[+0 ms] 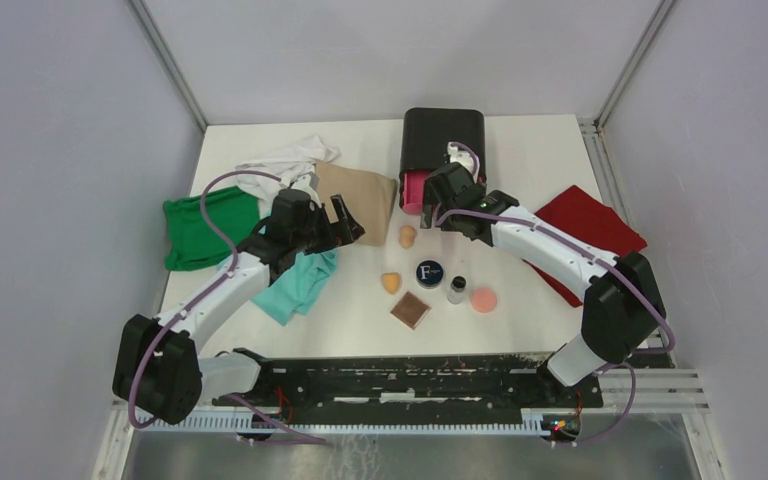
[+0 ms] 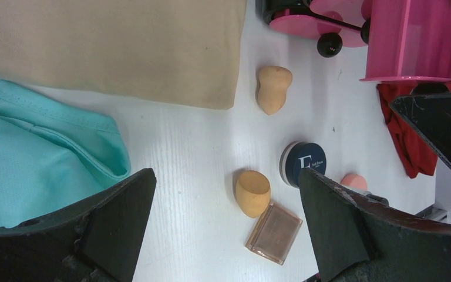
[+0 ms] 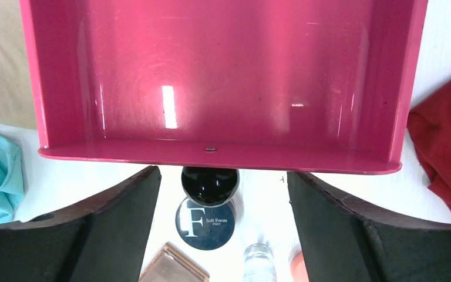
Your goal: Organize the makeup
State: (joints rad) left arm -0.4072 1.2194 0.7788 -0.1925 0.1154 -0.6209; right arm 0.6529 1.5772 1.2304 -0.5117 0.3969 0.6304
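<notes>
The makeup lies loose on the white table: one orange sponge (image 1: 407,236), another orange sponge (image 1: 391,282), a navy compact with a white F (image 1: 429,272), a square brown compact (image 1: 411,310), a black-capped clear bottle (image 1: 457,289) and a pink puff (image 1: 483,299). My right gripper (image 3: 223,173) is open on either side of the black knob (image 3: 209,183) of the pulled-out, empty pink drawer (image 3: 223,76), touching neither side of it. My left gripper (image 2: 226,176) hangs open above the beige cloth, holding nothing.
The black box (image 1: 443,135) stands at the back centre. Folded cloths lie around: beige (image 1: 355,195), white (image 1: 285,165), green (image 1: 205,228) and teal (image 1: 300,283) on the left, red (image 1: 585,225) on the right under my right arm.
</notes>
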